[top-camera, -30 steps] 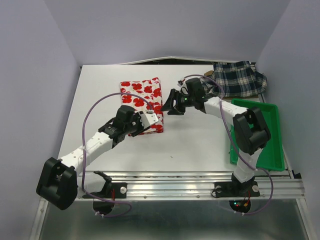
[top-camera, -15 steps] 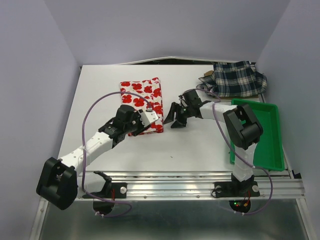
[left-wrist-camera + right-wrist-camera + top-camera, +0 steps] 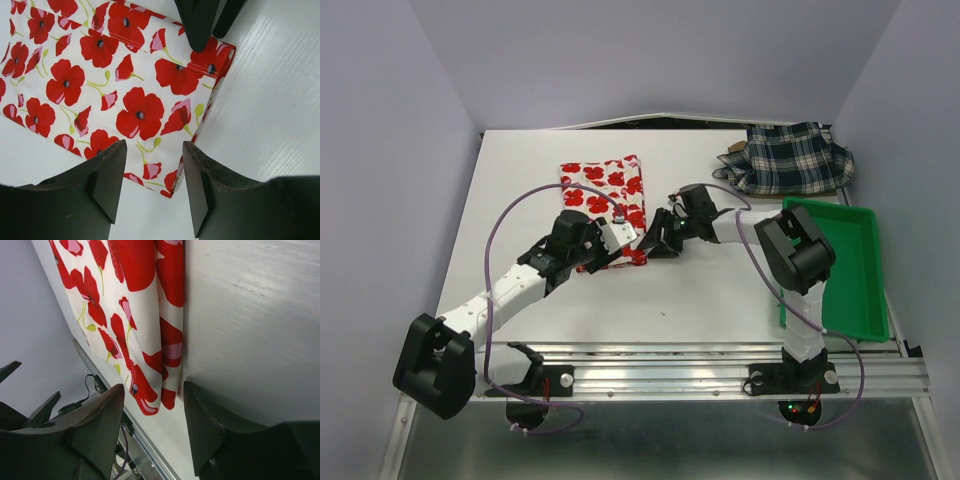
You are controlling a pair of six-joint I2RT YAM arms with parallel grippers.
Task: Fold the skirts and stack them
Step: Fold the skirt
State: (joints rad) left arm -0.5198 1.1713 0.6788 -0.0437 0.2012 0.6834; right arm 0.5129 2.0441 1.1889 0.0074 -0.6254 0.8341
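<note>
The white skirt with red flowers [image 3: 603,190] lies folded on the white table, left of centre. My left gripper [image 3: 622,240] hangs open over its near edge, closer to the left corner, and the cloth [image 3: 100,75] shows between and beyond the fingers [image 3: 107,185] with nothing gripped. My right gripper [image 3: 654,243] is open just to the right of the skirt's near right corner [image 3: 145,385]. Its dark fingers [image 3: 197,22] show at the top of the left wrist view. The navy plaid skirt [image 3: 798,158] lies crumpled at the back right, with a bit of tan-brown cloth [image 3: 733,150] at its left edge.
A green plastic tray [image 3: 850,300] sits at the table's right edge, beside the right arm. Grey walls close off the left, back and right sides. A metal rail [image 3: 700,370] carrying the arm bases runs along the near edge.
My right gripper has come down almost to the table beside the flowered skirt's near right corner. My left gripper has stayed in place and its jaws have widened a little.
</note>
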